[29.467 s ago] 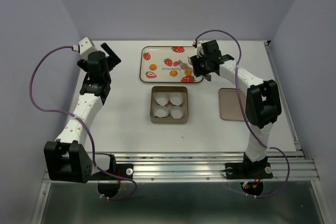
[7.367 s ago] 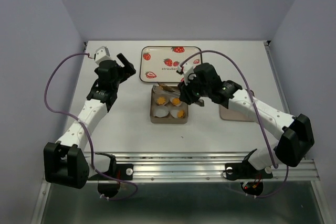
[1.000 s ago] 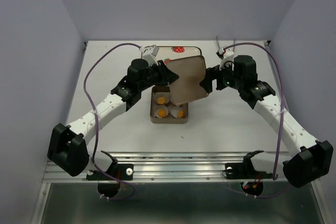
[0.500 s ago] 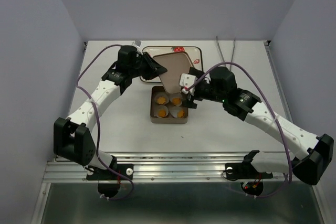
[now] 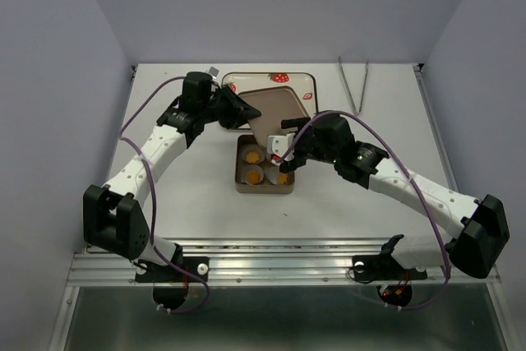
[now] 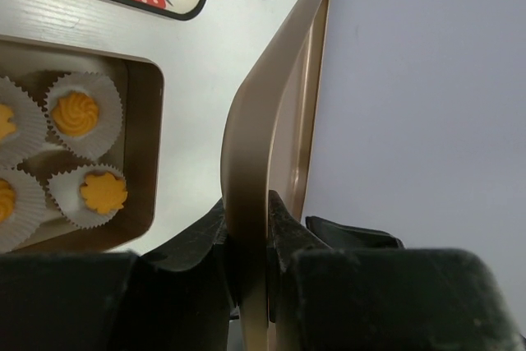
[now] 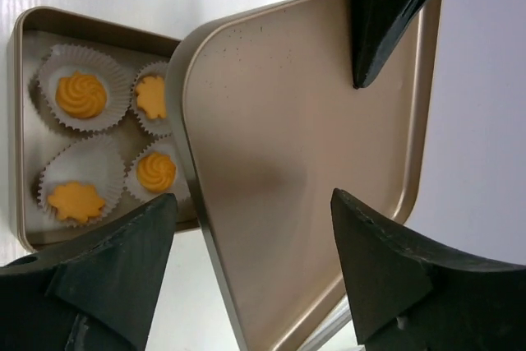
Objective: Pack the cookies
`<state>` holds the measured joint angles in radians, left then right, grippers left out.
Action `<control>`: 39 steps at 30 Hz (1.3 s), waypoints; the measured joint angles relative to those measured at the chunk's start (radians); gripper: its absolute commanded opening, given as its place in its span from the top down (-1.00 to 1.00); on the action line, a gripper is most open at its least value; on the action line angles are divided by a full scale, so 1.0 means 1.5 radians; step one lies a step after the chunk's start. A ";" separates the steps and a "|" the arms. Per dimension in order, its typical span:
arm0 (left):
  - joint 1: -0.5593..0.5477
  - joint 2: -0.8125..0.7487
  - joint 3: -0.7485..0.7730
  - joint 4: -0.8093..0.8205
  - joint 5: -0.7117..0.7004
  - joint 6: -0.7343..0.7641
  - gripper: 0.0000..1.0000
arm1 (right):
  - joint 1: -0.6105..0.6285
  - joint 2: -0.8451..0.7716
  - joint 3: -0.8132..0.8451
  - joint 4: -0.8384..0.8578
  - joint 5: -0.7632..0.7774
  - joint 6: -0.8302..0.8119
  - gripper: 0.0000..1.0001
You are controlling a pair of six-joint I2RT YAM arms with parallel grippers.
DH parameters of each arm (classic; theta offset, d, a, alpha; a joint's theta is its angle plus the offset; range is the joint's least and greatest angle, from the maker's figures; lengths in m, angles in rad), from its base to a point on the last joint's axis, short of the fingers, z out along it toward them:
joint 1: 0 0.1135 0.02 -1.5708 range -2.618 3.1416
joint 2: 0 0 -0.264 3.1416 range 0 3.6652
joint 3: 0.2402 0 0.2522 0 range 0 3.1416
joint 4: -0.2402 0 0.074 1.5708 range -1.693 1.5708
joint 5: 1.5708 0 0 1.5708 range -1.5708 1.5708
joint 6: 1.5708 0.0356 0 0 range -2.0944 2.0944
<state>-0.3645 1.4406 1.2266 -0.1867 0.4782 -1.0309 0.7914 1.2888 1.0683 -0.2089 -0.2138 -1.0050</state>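
All four cookies (image 7: 80, 94) lie in white paper cups (image 7: 49, 63) inside the brown tin (image 5: 263, 190), which sits at the middle of the surface (image 5: 181, 203), nearer than the strawberry tray (image 5: 289, 78) at the far edge. They look light, dry and brittle, so crumbs are likely under any squeeze. If one needed shifting, a gentle hold across its sides would be safest (the piped swirls look the most fragile).

The left arm reaches across from the left edge, its end effector (image 6: 246, 215) clamped narrowly on the rim of the lid (image 7: 304, 162), holding it tilted over the tin's far side. The right arm stretches in from the right, wrist bent down over the tin. Its end effector (image 7: 253, 203) is spread wide just below the lid and appears to grip nothing.
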 measured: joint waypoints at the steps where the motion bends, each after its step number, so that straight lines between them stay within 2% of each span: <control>1: 0.000 -0.002 0.000 -0.003 0.003 -0.001 1.00 | 0.000 0.000 -0.011 0.022 0.001 0.000 -0.45; 2: 0.000 -0.005 0.000 -0.005 0.009 -0.003 1.00 | 0.000 0.000 -0.020 0.037 0.002 -0.001 -0.36; 3: 0.000 -0.009 0.000 -0.005 0.015 -0.004 1.00 | 0.000 0.000 -0.027 0.045 0.003 -0.002 -0.15; 5: 0.000 -0.019 -0.001 -0.005 0.019 -0.004 1.00 | 0.000 0.000 -0.034 0.062 0.005 0.000 0.02; 6: 0.000 -0.027 -0.002 -0.008 0.020 -0.005 1.00 | 0.000 0.001 -0.034 0.075 0.004 0.004 0.20; 7: 0.000 -0.032 -0.003 -0.009 0.019 -0.005 0.91 | 0.000 0.000 -0.034 0.081 0.004 0.005 0.27; 8: 0.001 -0.038 -0.003 -0.008 0.017 -0.010 0.75 | 0.000 -0.001 -0.034 0.086 0.002 0.005 0.34; 9: 0.007 -0.043 -0.004 -0.009 0.016 -0.019 0.25 | 0.000 -0.002 -0.034 0.096 0.000 0.005 0.40; 11: 0.014 -0.052 -0.009 -0.008 0.012 -0.033 -0.10 | 0.002 -0.004 -0.034 0.112 -0.003 0.018 0.44; 12: 0.016 -0.055 -0.012 -0.007 0.017 -0.028 -0.37 | 0.002 -0.007 -0.035 0.119 -0.004 0.027 0.51; 15: 0.011 -0.070 -0.025 0.001 0.034 -0.022 -0.60 | 0.000 -0.014 -0.036 0.135 0.000 0.065 0.61; 16: 0.010 -0.078 -0.032 0.005 0.040 -0.021 -0.87 | -0.001 -0.018 -0.036 0.138 0.005 0.081 0.69; 17: 0.009 -0.083 -0.037 0.010 0.042 -0.021 -0.98 | -0.001 -0.021 -0.036 0.145 0.011 0.098 0.73; 23: 0.009 -0.123 -0.055 0.023 0.039 -0.008 -0.98 | -0.001 -0.033 -0.036 0.180 0.069 0.196 0.76; 28: 0.009 -0.170 -0.067 0.046 0.007 0.031 -0.98 | 0.005 -0.034 -0.036 0.204 0.172 0.344 0.76; 33: 0.009 -0.304 -0.163 0.083 -0.076 0.091 -0.98 | -0.024 -0.047 -0.034 0.193 0.262 0.520 0.71; 34: 0.008 -0.324 -0.171 0.083 -0.097 0.103 -0.98 | -0.035 -0.051 -0.033 0.187 0.260 0.559 0.71; 38: 0.008 -0.405 -0.200 0.082 -0.199 0.149 -0.98 | -0.160 -0.069 -0.010 0.143 0.122 0.753 0.70; 39: 0.009 -0.415 -0.206 0.084 -0.217 0.157 -0.98 | -0.170 -0.069 -0.005 0.140 0.112 0.770 0.70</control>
<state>-0.3515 0.8181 0.9180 -0.0612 0.1528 -0.7959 0.5358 1.1858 1.0603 0.0006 -0.0463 0.1501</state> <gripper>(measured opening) 0.986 0.200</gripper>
